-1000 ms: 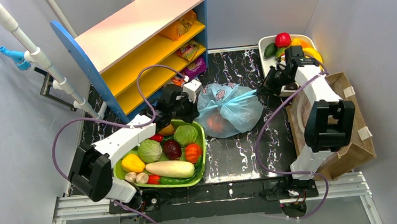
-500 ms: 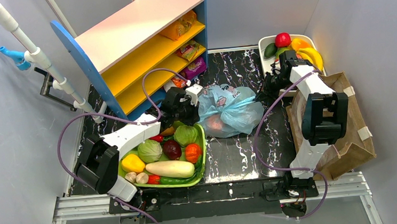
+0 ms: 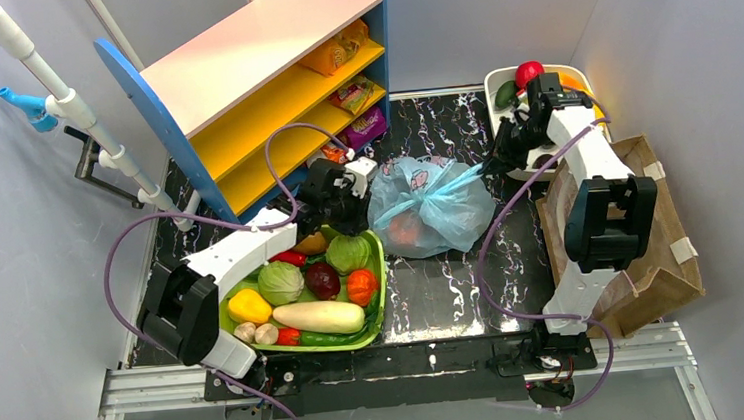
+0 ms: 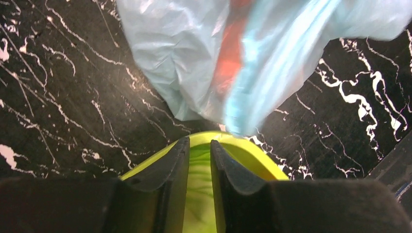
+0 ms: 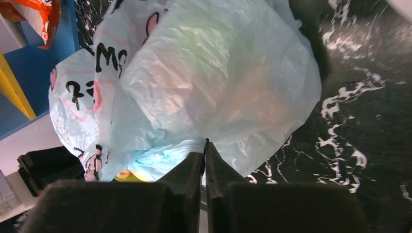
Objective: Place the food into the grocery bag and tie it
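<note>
Loading looked done: orange fruit (image 3: 405, 229) showed inside grocery bag (image 3: 428, 206), mid-table just beside green tray (image 3: 382, 274). Right gripper (image 5: 204, 148) pinched 1 taut handle (image 3: 466, 177). Left gripper (image 4: 199, 145) slightly parted, empty. Knot unconfirmed.

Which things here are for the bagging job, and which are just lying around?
For the job: grocery bag, orange fruit inside it, right hand pinching its handle.
Just lying about: green tray of vegetables, brown paper bag, shelf, white fruit tray.
</note>
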`<state>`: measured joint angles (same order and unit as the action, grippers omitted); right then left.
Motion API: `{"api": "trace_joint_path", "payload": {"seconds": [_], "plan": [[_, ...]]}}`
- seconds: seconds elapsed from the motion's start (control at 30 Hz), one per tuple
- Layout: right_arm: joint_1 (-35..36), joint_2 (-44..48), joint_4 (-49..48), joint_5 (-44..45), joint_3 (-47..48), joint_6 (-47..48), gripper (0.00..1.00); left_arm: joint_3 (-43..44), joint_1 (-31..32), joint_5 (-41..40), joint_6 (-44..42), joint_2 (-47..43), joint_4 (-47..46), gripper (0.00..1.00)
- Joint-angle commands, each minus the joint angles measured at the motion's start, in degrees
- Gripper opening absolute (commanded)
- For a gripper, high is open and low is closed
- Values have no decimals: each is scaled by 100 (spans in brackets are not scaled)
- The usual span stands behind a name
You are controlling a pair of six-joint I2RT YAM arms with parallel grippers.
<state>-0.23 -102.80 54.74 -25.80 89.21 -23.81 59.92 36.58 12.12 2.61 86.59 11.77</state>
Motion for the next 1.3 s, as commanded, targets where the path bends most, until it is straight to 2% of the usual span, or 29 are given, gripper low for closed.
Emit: {"api": "trace_joint_path", "payload": {"seconds": [0.0,0.1,0.17,0.27,0.43,0.5,0.53,0.87,1.1,1.27], "plan": [[9,17,421,212,618,146,19,215,-86,-29,-205,-312,706,24],[213,55,584,176,830,115,38,315,-81,-125,-240,-400,930,33],[278,74,717,197,1011,90,46,355,-87,-162,-242,-509,1034,37],[342,118,944,261,1340,49,67,460,-87,-264,-236,-755,1181,42],[374,287,1120,311,1865,-100,78,649,-81,-971,-28,-1218,1492,69],[383,319,1172,329,2094,-160,80,679,-81,-1118,-17,-1404,1552,91],[391,334,1197,347,2201,-181,80,679,-85,-1281,-3,-1508,1563,97],[517,688,1272,664,2706,-239,83,625,-83,-2401,412,-2135,1582,98],[612,1263,1479,1296,2543,-48,82,850,-85,-1981,172,-2203,2088,98],[629,1694,1688,1910,2384,-5,81,734,-81,-1441,171,-2401,1759,98]]}}
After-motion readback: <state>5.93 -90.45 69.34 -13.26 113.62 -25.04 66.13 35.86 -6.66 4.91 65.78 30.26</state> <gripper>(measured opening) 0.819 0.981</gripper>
